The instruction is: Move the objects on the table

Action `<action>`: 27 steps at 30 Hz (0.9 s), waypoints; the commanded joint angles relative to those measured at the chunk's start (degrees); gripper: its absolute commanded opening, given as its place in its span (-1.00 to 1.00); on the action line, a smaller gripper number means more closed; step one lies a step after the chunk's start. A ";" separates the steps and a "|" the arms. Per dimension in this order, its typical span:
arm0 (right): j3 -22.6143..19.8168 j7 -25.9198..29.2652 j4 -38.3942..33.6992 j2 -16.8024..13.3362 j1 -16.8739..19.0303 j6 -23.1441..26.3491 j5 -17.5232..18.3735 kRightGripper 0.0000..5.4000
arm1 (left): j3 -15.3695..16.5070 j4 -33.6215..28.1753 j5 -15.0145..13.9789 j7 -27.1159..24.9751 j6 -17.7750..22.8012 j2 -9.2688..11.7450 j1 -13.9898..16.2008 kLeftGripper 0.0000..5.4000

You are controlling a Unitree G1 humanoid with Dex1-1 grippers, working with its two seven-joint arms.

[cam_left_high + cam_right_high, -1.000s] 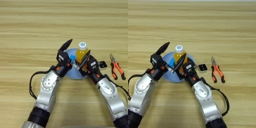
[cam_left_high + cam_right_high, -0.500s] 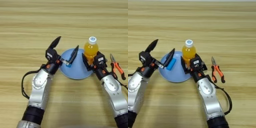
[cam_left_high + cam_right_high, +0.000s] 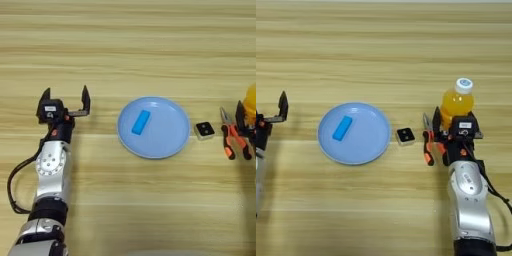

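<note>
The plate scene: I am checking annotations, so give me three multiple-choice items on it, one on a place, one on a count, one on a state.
1. Where is the blue block?
A. On the plate
B. Beside the pliers
C. In the left end effector

2. How many things lie on the plate?
A. One
B. Two
C. Three

3. What is the left end effector's state?
A. Shut on the block
B. Open and empty
C. Shut on the bottle

Answers: 1 A, the block lies on the plate. 2 A, only the block is there; the square piece, pliers and bottle are to the right of it. 3 B, the left end effector has its fingers spread, left of the plate, with nothing between them.
</note>
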 commanded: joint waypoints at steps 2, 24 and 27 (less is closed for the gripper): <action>-1.58 -0.14 -0.35 -0.78 -0.69 -2.08 1.05 0.28 | 0.44 2.82 0.33 -0.03 -1.63 0.45 -1.92 1.00; -5.47 -2.24 12.75 -3.31 -4.88 -7.38 1.00 0.28 | 0.79 9.43 0.24 -1.46 -3.52 1.41 -3.81 1.00; -5.14 -2.17 16.44 -3.40 -6.15 -9.34 0.90 0.28 | 0.91 9.63 0.07 -1.60 -3.62 1.56 -3.88 1.00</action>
